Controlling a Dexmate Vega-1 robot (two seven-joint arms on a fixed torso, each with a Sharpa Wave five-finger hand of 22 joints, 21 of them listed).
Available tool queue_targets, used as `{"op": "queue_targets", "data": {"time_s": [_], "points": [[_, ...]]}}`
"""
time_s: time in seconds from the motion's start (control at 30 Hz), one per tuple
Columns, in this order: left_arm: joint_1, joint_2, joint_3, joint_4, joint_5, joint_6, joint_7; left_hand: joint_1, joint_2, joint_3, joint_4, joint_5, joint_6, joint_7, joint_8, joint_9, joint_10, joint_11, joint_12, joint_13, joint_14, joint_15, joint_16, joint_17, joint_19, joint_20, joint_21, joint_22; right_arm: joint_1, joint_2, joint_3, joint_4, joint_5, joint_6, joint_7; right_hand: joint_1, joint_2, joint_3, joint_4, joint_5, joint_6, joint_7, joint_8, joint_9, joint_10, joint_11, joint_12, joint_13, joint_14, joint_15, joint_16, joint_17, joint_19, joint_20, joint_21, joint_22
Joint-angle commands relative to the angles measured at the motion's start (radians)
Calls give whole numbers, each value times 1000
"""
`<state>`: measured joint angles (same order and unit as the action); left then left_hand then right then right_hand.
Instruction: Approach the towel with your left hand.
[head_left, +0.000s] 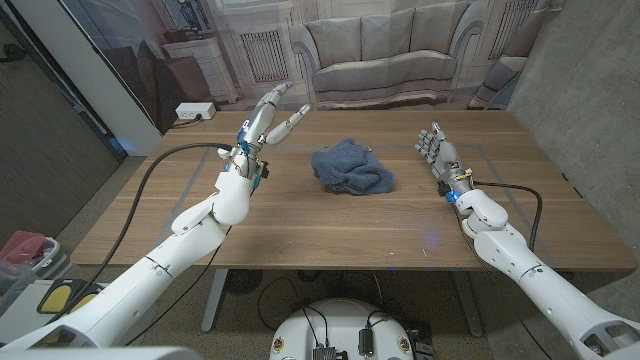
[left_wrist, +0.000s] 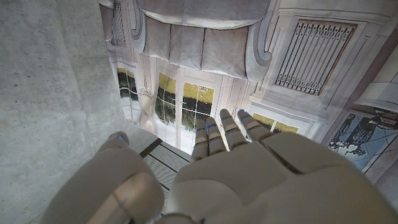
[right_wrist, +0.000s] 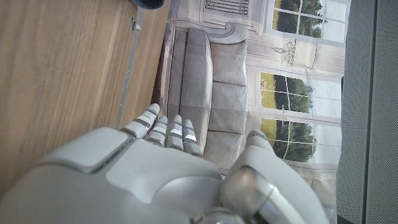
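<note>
Left hand (head_left: 268, 117) hovering spread, empty, beside crumpled blue towel (head_left: 351, 168); right hand (head_left: 440, 154) standing spread, empty, above wooden table (head_left: 300, 225).

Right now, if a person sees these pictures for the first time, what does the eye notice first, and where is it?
The eye goes first to the crumpled blue towel, alone near the middle of the wooden table. Next comes the left hand, raised above the table to the towel's left with its fingers spread, holding nothing and apart from the cloth. The right hand is lower, above the table on the towel's other side, also holding nothing.
</note>
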<state>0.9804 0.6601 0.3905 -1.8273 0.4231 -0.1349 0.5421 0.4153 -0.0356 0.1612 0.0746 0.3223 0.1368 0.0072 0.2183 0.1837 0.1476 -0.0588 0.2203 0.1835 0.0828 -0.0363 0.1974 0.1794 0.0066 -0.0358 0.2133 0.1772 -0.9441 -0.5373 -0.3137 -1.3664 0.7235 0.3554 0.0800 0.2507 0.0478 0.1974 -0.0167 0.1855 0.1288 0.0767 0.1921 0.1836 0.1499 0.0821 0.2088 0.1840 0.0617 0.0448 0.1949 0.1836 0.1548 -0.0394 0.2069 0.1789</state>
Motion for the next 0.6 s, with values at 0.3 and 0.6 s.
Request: {"op": "queue_targets", "data": {"time_s": [0.3, 0.6], "points": [[-66, 17, 60, 1, 41, 44, -24, 10, 5, -1, -5, 8, 11, -4, -3, 3, 12, -7, -5, 4, 10, -17, 0, 4, 10, -31, -2, 2, -4, -2, 9, 0, 9, 11, 10, -2, 5, -3, 2, 4, 9, -1, 6, 5, 6, -1, 6, 1, 12, -1, -4, 4, 8, -9, -2, 4], [-93, 16, 87, 17, 51, 49, -41, 13, 6, -2, -5, 9, 14, -5, -4, 3, 17, -4, -4, 4, 12, -20, 0, 4, 11, -31, -3, 2, 1, -3, 6, 5, 8, 4, 12, -1, 6, -4, 2, 4, 9, -1, 5, 5, 6, 0, 6, 1, 12, -2, -5, 4, 8, -9, -3, 4]]}}
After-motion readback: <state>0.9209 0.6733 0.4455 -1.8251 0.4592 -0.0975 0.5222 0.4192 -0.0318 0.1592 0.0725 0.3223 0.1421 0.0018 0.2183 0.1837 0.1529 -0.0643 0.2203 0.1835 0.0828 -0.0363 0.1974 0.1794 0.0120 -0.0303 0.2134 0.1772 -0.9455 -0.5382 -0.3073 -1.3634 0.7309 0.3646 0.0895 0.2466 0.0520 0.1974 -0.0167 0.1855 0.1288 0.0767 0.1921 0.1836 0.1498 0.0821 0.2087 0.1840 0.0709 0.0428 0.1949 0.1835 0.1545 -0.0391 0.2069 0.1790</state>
